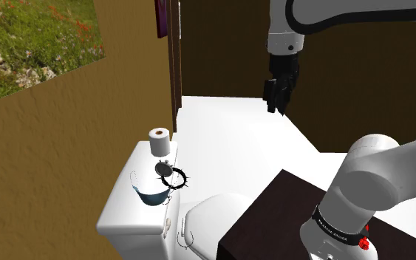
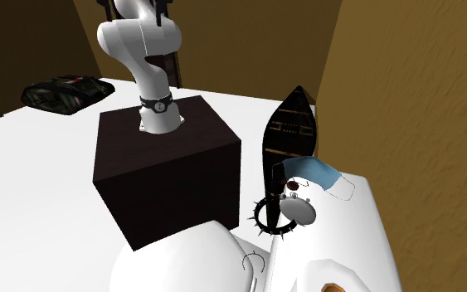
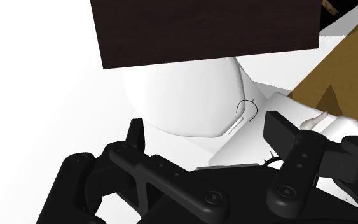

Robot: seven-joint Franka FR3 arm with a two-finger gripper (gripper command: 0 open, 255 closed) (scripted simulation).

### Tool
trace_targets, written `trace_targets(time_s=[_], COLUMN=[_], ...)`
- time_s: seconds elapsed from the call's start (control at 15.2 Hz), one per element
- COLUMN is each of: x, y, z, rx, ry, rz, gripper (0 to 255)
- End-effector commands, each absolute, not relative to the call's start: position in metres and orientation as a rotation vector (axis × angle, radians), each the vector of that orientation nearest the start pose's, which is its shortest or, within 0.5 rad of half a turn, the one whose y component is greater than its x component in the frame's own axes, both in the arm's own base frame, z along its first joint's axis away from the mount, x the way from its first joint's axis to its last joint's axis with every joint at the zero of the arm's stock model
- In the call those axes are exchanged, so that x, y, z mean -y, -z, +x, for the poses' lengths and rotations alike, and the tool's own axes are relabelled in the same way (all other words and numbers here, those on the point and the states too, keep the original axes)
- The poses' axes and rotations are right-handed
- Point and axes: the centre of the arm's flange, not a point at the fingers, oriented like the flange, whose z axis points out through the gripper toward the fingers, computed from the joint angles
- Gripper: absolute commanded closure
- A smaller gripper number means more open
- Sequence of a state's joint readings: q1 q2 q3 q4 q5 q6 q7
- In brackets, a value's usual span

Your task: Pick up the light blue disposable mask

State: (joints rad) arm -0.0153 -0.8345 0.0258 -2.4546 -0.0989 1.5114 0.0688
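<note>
The light blue mask (image 1: 153, 193) lies on the lid of a white toilet tank (image 1: 122, 210), its thin ear loops spread out; in the second exterior view the mask (image 2: 315, 173) sits at the tank's far end. My black gripper (image 1: 276, 103) hangs high in the air, well above and to the shoulder view's right of the mask, touching nothing. In the wrist view the gripper (image 3: 206, 126) is open, its fingers (image 3: 282, 127) standing apart over the white toilet lid (image 3: 184, 95).
On the tank beside the mask lie a black spiked ring (image 1: 174, 177), a small round clock-like thing (image 2: 299, 210) and a paper roll (image 1: 159, 140). The dark brown stand (image 2: 165, 166) is close to the toilet bowl (image 1: 212, 214). Brown walls (image 1: 58, 140) close in behind the tank.
</note>
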Motion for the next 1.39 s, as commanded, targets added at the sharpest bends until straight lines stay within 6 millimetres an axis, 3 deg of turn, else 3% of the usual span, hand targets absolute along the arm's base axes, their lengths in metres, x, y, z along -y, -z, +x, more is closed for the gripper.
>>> trace_targets(time_s=[0.0, 1.32], x=[0.006, -0.158], y=[-0.555, -0.406], z=[0.285, 0.424], rx=[-0.111, 0.021], ry=[-0.171, -0.190], rz=[-3.257, -3.229], gripper=[0, 0])
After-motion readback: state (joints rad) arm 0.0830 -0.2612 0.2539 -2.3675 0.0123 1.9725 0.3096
